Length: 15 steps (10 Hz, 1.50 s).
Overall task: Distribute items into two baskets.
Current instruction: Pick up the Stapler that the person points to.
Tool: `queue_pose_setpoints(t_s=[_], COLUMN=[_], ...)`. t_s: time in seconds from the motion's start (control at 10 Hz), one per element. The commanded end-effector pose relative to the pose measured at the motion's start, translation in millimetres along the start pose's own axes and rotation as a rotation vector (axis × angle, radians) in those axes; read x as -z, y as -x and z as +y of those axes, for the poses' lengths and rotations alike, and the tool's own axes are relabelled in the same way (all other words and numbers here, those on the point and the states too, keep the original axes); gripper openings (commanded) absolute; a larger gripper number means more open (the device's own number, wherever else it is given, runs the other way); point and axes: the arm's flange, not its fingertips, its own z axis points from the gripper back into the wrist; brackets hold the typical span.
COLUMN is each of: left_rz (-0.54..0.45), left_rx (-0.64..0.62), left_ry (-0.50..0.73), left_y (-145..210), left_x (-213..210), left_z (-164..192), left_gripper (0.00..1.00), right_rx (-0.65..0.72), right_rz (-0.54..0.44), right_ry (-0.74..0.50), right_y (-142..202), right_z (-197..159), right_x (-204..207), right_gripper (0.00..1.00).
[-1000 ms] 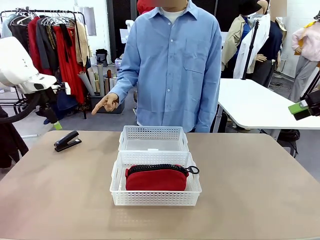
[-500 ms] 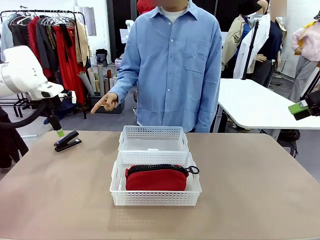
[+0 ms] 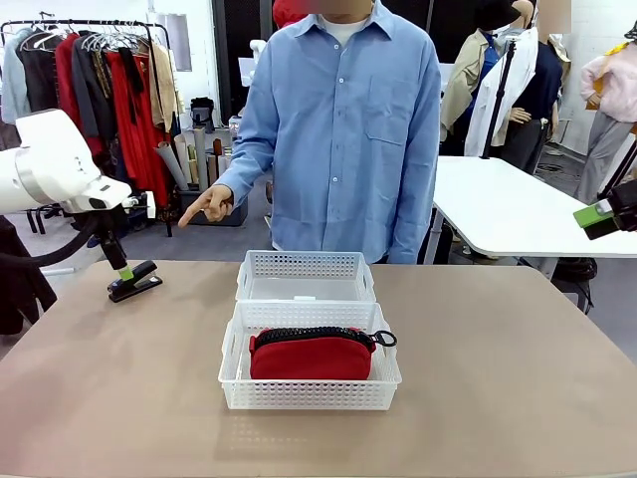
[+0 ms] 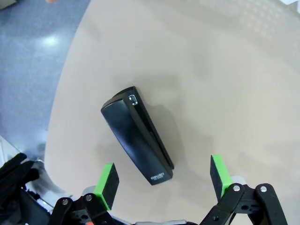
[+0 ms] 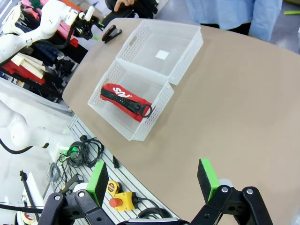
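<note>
- The left claw (image 4: 164, 177) hangs wide open and empty over the small black plastic stapler (image 4: 138, 136). The stapler lies on the tabletop (image 4: 225, 84) just ahead of the green pads (image 4: 108, 180), slanted to them.
- The right claw (image 5: 153, 180), equally wide and empty, is high and well apart from everything.
- The stapler looks rigid, compact and dense. Its smooth shell may slip, so pinching the long flanks near mid-length seems safest, after rolling the wrist to square the pads.
- The red fabric pouch with a black zipper (image 3: 311, 357) lies in the nearer white lattice plastic basket (image 3: 229, 368). The farther twin basket (image 3: 304, 261) touches it, and both are well apart from the left claw.
- The tabletop is flat and smooth, with its rounded edge near the claw.
- A person's pointing hand (image 3: 207, 205) hovers nearby.
</note>
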Motion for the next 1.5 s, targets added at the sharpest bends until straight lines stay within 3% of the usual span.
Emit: queue_pose_setpoints(t_s=[0.0,1.0,1.1,1.2,1.4], left_rz=[0.012,0.015,0.02,0.032,0.038], left_rx=[0.029,0.051,0.05,0.049,0.042], left_ry=[0.0,-0.023,-0.02,-0.023,-0.02], left_y=[-1,-11,-10,-9,-9], left_x=[9,49,50,51,49], left_z=[9,18,19,20,21], left_gripper=[1.0,1.0,0.95,0.82,0.44], right_rx=[-0.001,-0.001,-0.001,-0.001,-0.001], right_rz=[0.007,0.007,0.007,0.007,0.007], right_ry=[0.004,0.004,0.004,0.004,0.004], right_y=[-1,-1,-1,-1,-1], right_z=[0,0,0,0,0], right_x=[-2,-2,-2,-2,-2], right_gripper=[1.0,1.0,1.0,1.0,1.0])
